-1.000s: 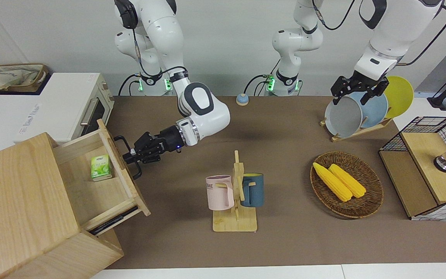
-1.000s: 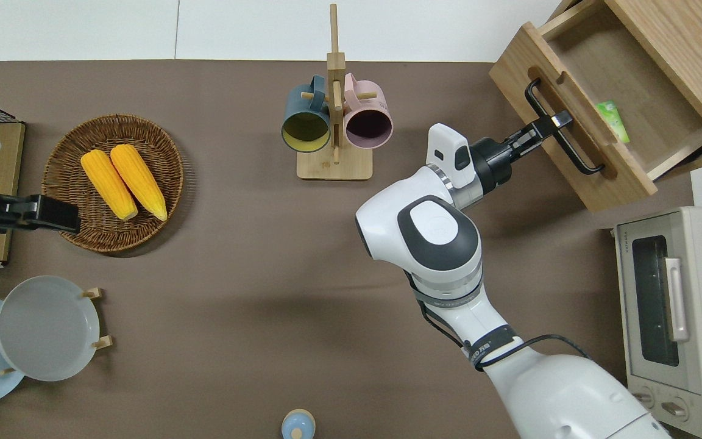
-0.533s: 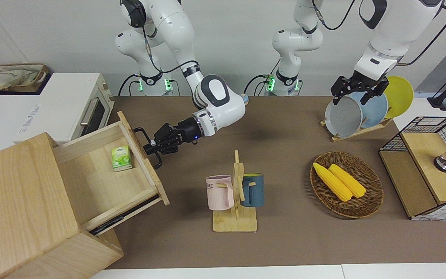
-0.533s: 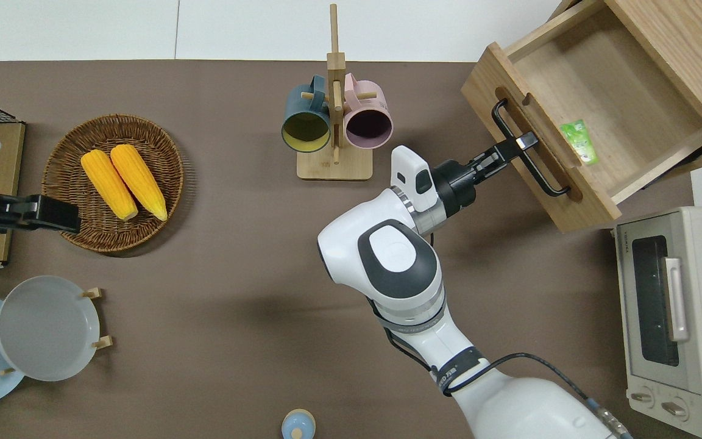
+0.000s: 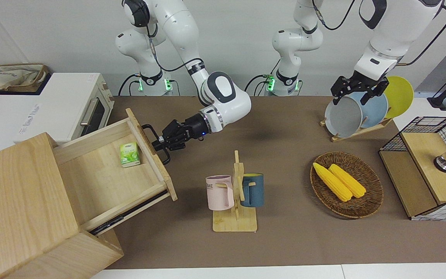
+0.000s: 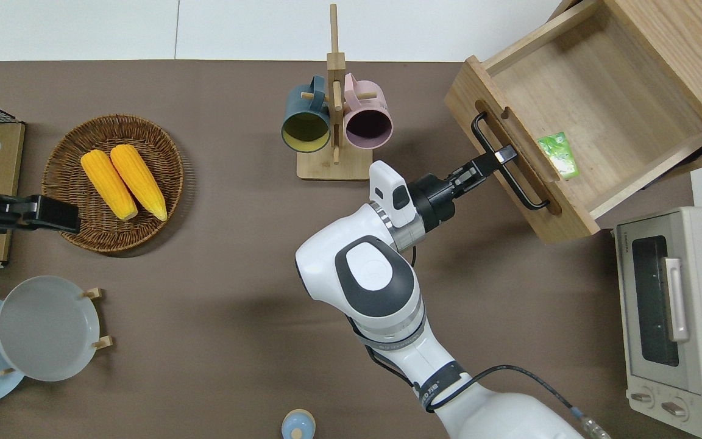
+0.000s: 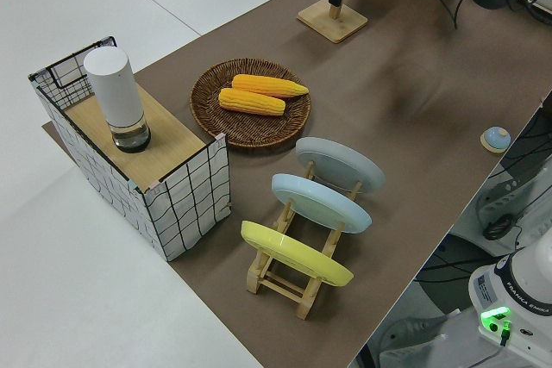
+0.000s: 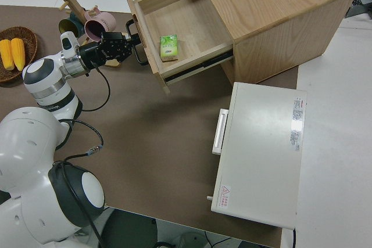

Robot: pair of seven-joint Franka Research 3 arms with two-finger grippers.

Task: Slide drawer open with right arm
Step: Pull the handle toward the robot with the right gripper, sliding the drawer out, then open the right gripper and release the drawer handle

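Observation:
The drawer (image 5: 103, 178) (image 6: 601, 103) (image 8: 186, 24) stands pulled well out of the pale wooden cabinet (image 5: 18, 193) (image 6: 680, 36) at the right arm's end of the table. My right gripper (image 5: 159, 144) (image 6: 503, 156) (image 8: 131, 41) is shut on the black bar handle (image 5: 165, 157) (image 6: 524, 192) near its middle, the arm stretched low over the brown mat. A small green packet (image 5: 129, 154) (image 6: 558, 155) (image 8: 168, 47) lies inside the drawer, close to its front panel. The left arm is parked.
A white toaster oven (image 5: 52, 104) (image 6: 674, 317) stands beside the cabinet, nearer to the robots. A mug rack (image 5: 234, 193) (image 6: 334, 122) is mid-table, close to the drawer's front corner. A corn basket (image 5: 347, 184), plate rack (image 5: 358, 110) and wire-framed cabinet (image 5: 428, 170) fill the left arm's end.
The right gripper has drawn back toward the table's middle with the handle in it, and the drawer has slid farther out. The green packet rode along with it.

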